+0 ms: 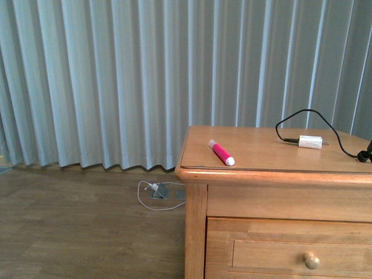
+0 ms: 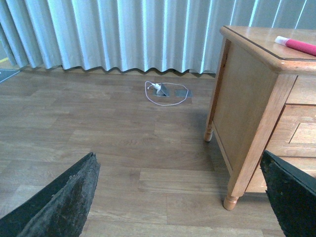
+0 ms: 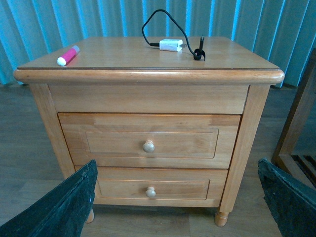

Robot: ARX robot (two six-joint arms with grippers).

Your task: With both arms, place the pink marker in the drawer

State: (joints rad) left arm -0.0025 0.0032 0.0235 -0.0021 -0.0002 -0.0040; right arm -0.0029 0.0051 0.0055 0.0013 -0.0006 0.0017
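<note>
The pink marker [image 1: 221,153] lies flat on the left part of the wooden nightstand's top [image 1: 261,157], white cap toward the front edge; the marker [image 3: 68,55] also shows in the right wrist view and its tip [image 2: 298,45] in the left wrist view. The drawer [image 3: 148,140] with its round knob [image 3: 148,146] is shut, and so is a second one [image 3: 150,190] below it. My left gripper [image 2: 177,158] hangs open over bare floor, left of the nightstand. My right gripper [image 3: 177,165] is open, facing the drawer fronts from a distance. Neither arm shows in the front view.
A white charger plug [image 1: 310,142] with a black cable [image 1: 302,116] lies on the right of the top. A white cable [image 2: 165,93] and floor socket lie by the curtain [image 1: 116,81]. Another wooden piece of furniture [image 3: 296,128] stands right of the nightstand.
</note>
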